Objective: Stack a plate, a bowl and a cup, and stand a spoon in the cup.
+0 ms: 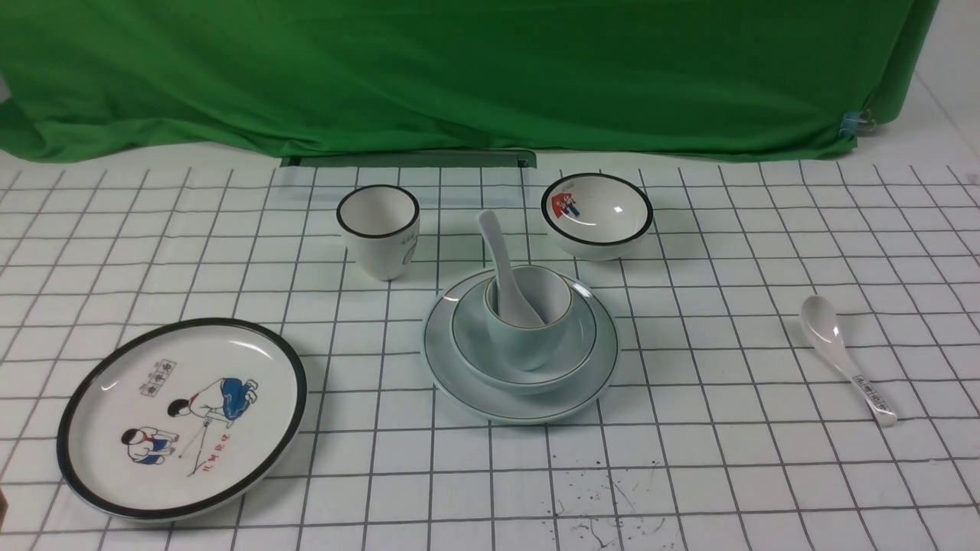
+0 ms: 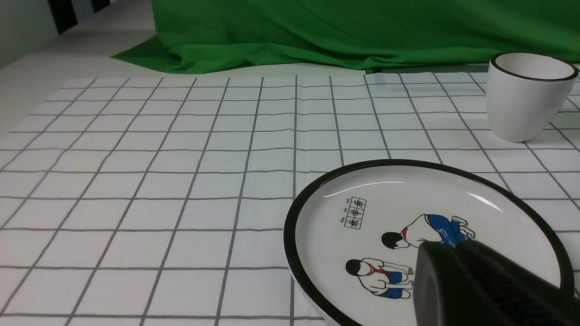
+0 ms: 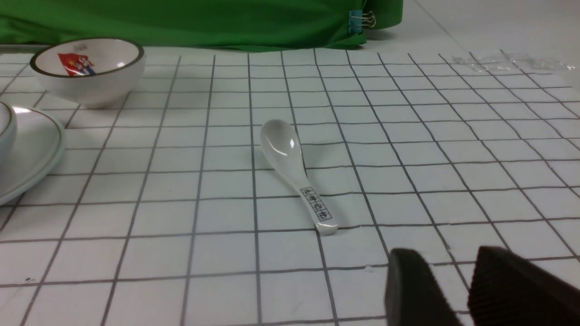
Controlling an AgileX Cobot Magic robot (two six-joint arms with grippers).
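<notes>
In the front view the pale plate point(image 1: 490, 402) lies at the middle of the table. The plain bowl point(image 1: 475, 344) rests on it and the light-blue cup point(image 1: 528, 344) stands in the bowl. The plain white spoon point(image 1: 501, 252) stands in the cup, handle leaning up and back to the left. Neither gripper shows in the front view. In the left wrist view my left gripper point(image 2: 453, 246) is shut and empty, over the cartoon plate. In the right wrist view my right gripper point(image 3: 446, 258) is open with nothing between its fingers; the plate's edge point(image 3: 36, 154) shows far to the side.
A black-rimmed cartoon plate point(image 1: 184, 417) lies front left. A white cup with a black rim point(image 1: 379, 229) and a cartoon bowl point(image 1: 597, 214) stand behind the stack. A labelled spoon point(image 1: 842, 356) lies at the right. Green cloth point(image 1: 459, 69) hangs at the back.
</notes>
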